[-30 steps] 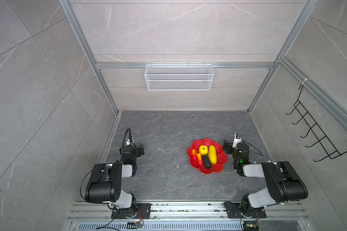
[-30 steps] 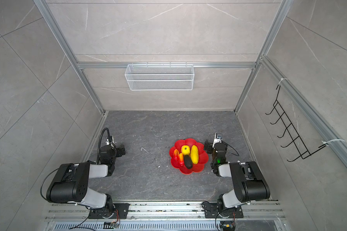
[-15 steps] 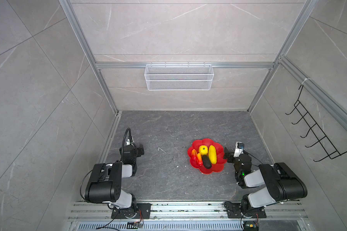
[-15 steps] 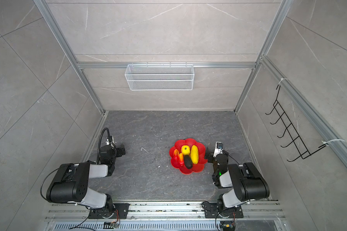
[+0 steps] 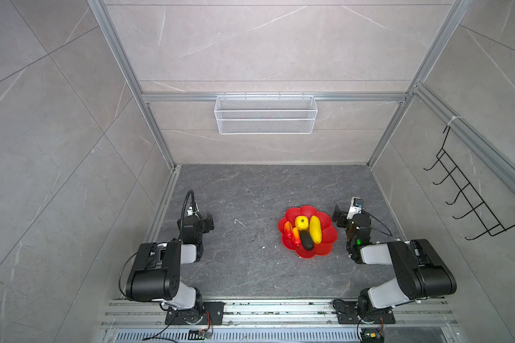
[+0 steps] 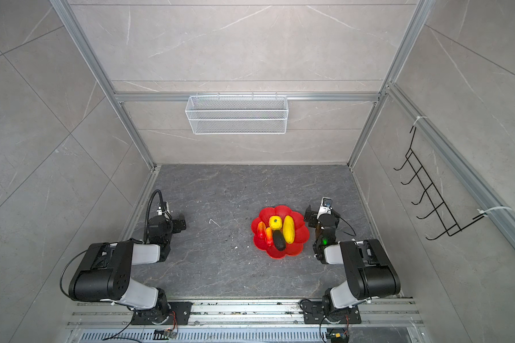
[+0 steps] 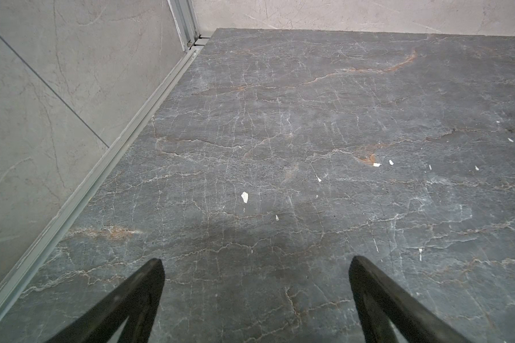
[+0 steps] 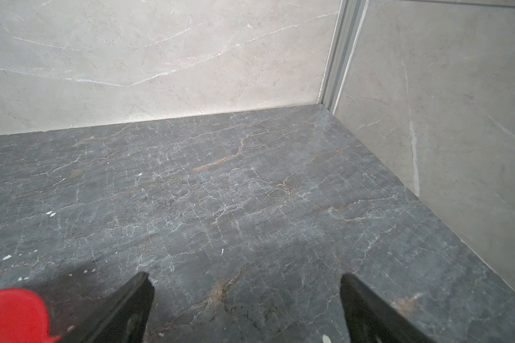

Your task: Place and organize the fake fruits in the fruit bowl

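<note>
The red flower-shaped fruit bowl (image 5: 327,249) (image 6: 295,251) sits right of centre on the dark stone floor. In it lie the fake fruits: a long yellow one (image 5: 315,229), a round yellow one (image 5: 301,223), two orange-red ones (image 5: 288,230) (image 5: 295,235) and a dark oval (image 5: 307,241). My right gripper (image 5: 338,215) (image 8: 246,279) stands open and empty just right of the bowl, a petal of the bowl (image 8: 12,314) showing beside one finger. My left gripper (image 5: 208,222) (image 7: 254,264) rests open and empty near the left wall, far from the bowl.
A white wire mesh basket (image 5: 265,114) hangs on the back wall. A black hook rack (image 5: 470,202) hangs on the right wall. Small white specks (image 7: 244,196) lie on the floor. Walls close in on three sides, and aluminium rails (image 5: 280,308) run along the front.
The right arm drew back toward the front half a second ago and now stands beside the bowl about where it was before. The left arm and the fruits have not moved.
</note>
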You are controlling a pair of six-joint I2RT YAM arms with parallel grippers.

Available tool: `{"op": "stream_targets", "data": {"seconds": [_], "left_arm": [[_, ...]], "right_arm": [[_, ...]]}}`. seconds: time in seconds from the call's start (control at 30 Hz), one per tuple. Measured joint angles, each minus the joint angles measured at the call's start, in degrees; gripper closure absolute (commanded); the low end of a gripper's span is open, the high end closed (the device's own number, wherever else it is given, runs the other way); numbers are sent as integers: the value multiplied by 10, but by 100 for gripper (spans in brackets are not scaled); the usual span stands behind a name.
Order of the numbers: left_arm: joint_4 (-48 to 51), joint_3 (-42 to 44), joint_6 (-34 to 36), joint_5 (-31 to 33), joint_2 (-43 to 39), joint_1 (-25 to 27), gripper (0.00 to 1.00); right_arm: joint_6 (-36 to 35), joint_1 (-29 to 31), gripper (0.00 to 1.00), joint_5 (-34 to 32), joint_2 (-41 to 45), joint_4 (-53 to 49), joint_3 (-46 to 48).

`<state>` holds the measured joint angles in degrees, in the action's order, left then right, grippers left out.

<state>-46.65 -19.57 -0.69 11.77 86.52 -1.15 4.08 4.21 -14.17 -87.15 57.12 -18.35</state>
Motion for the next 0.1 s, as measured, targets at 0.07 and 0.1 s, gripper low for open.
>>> {"op": "stream_targets", "data": {"seconds": [0.07, 0.1], "left_arm": [[0, 0, 0, 0, 0, 0, 0], [0, 0, 0, 0, 0, 0, 0]], "right_arm": [[0, 0, 0, 0, 0, -5, 0], [0, 0, 0, 0, 0, -7, 0]]}}
